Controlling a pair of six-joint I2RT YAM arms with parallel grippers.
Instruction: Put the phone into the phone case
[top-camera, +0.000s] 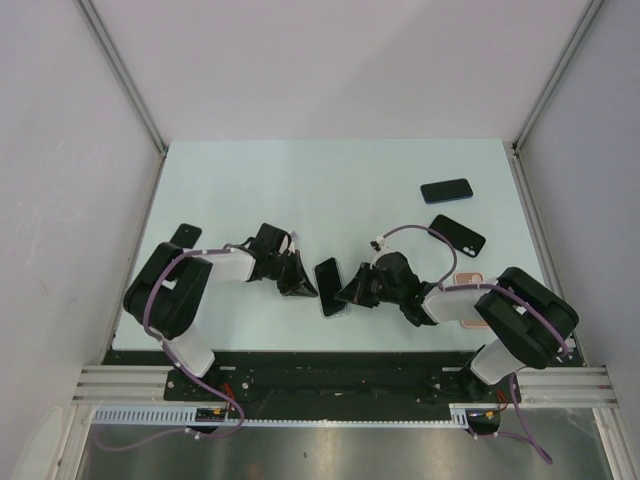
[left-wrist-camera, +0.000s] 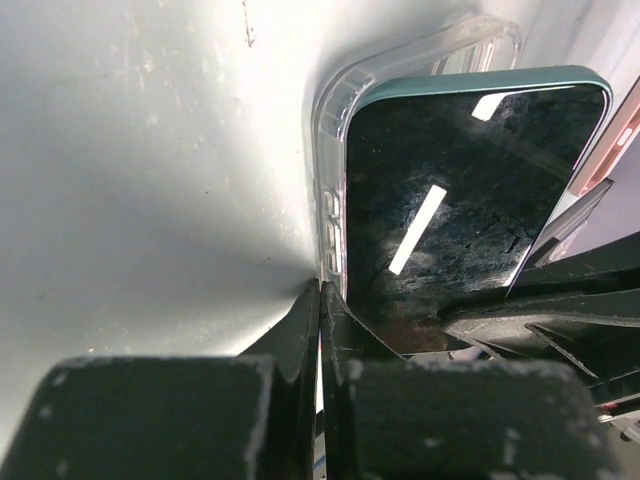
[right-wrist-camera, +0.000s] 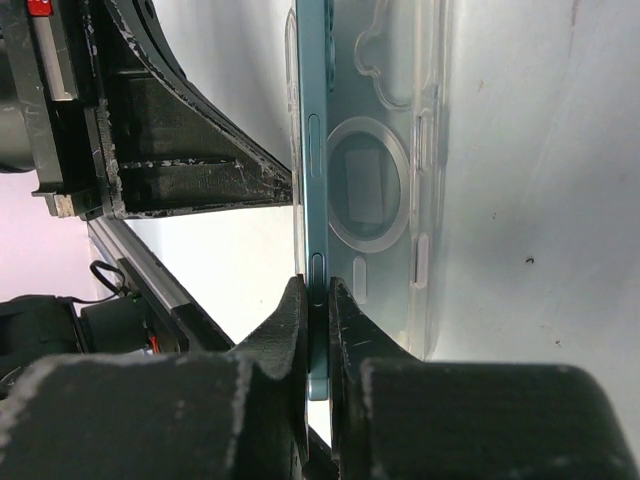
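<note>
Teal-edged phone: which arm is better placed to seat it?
Right, probably: the right gripper is shut on the teal-edged black phone, tilted against the clear plastic case. The left gripper is shut, empty, beside the case's rim.

Bright, even overhead light washes the pale table (top-camera: 300, 190) in the top view, leaving only soft, short shadows beneath the arms (top-camera: 175, 290). In the left wrist view, the phone (left-wrist-camera: 470, 200) throws back two white streaks of glare on its dark glass, while the near jaws blur into grainy black. In the right wrist view, the clear case (right-wrist-camera: 385, 150) stays fairly sharp, the near jaws are out of focus, and the table beside it glows pale.
</note>
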